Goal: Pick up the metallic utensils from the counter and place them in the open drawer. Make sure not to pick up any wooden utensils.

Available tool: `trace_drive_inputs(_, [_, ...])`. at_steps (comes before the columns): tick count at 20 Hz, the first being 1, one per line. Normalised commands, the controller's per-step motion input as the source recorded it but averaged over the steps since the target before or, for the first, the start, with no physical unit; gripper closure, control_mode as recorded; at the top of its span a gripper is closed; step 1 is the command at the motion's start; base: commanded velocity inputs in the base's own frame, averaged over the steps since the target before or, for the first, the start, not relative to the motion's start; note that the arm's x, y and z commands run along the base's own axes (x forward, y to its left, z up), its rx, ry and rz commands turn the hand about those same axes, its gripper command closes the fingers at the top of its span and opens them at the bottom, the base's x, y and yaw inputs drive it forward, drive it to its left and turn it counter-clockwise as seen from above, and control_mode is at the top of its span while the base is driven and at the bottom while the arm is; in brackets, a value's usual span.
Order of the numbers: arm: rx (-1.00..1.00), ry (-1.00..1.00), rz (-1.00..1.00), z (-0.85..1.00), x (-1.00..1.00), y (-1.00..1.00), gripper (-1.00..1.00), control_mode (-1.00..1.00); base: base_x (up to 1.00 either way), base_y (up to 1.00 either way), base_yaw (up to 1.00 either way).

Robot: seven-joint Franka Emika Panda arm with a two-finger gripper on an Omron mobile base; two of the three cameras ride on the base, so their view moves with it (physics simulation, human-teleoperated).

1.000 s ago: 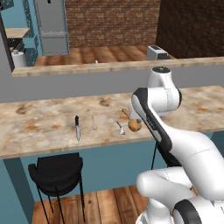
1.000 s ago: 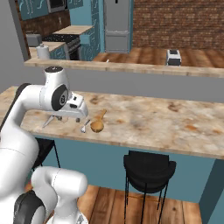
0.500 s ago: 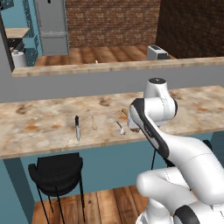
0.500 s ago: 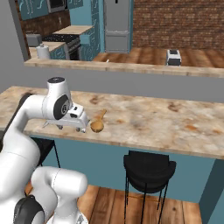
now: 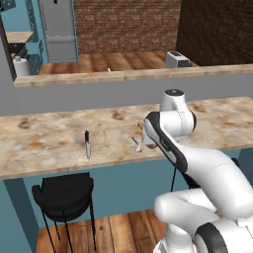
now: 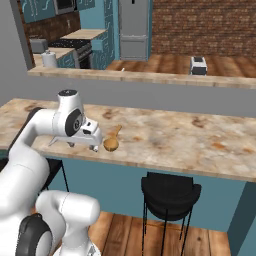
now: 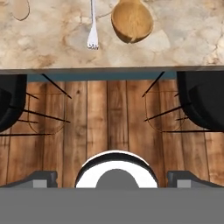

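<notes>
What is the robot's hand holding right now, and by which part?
Nothing. The hand is open and empty, above the counter's edge. The fork and wooden spoon lie untouched on the counter.

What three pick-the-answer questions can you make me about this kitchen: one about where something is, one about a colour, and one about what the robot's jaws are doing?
1. Where does the silver fork lie?
A. in a cup
B. on the counter, beside the wooden spoon
C. on a plate

2. What colour is the handle of the knife?
A. red
B. white
C. black

3. How are the jaws?
A. open, holding nothing
B. shut on the fork
C. shut on the spoon

Answers:
1 B: the hand view shows it on the stone next to the spoon's bowl.
2 C: the handle is dark and the blade silver.
3 A: the tips stand far apart with nothing between them.
</notes>
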Motion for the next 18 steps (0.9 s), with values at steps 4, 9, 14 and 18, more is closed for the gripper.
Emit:
trace_drive_inputs(4, [0.00, 0.08, 0.00, -0.26, 0.40, 0.04, -1.00, -1.00, 0.00, 0.00, 0.00])
trace_drive_inputs(9, [0.00, 0.10, 0.00, -0.32, 0.33, 0.12, -1.00, -1.00, 0.00, 0.00, 0.00])
trace_drive_inputs(14, [0.00, 0.10, 0.00, -0.35, 0.15, 0.19, -1.00, -1.00, 0.00, 0.00, 0.00])
trace_drive_inputs(18, [0.00, 0.08, 0.00, -0.26, 0.16, 0.03, -1.00, -1.00, 0.00, 0.00, 0.00])
